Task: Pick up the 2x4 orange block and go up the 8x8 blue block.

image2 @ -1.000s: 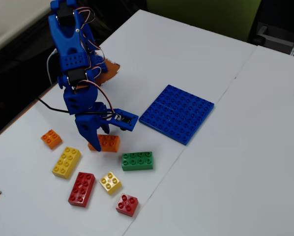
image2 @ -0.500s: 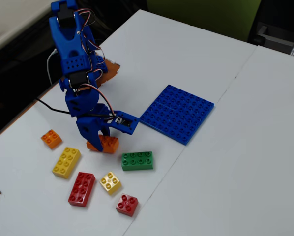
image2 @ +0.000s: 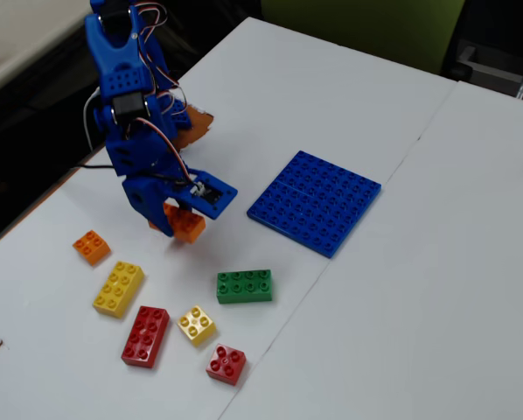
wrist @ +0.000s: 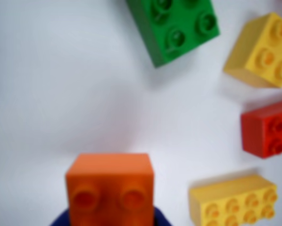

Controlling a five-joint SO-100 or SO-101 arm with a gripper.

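orange brick in the pincer, carry to the blue plate next

you have the orange brick (image2: 185, 222) clamped in the pincer (image2: 176, 224), jaws closed on its sides. in the fixed view it hangs clear of the table (image2: 436, 289), with white surface showing beneath it. in the wrist view the orange brick (wrist: 110, 188) fills the bottom centre, end-on, two studs showing, and it looks square to the camera. how deep the jaws bite is hidden.

the blue plate (image2: 315, 202) lies flat to the right of the pincer in the fixed view, well apart from it, nothing on it. my read: lift is still under way, the carry across comes next.

- hold the clamp firm and finish the lift before swinging; the plate is thin, so height matters only for clearing its studs.
- travel right and slightly toward the far side in the fixed view. that lane is bare white table.
- come over the plate's middle, not its near corner, then lower with the brick level so the studs meet flat.

room: the green brick (image2: 244, 286) sits below the lane, near but not in it. the yellow brick (image2: 118, 289), red brick (image2: 145, 336) and small orange brick (image2: 91, 247) lie to the lower left, away from the path. the table's dark left edge runs just beside the arm's base; stay off it.
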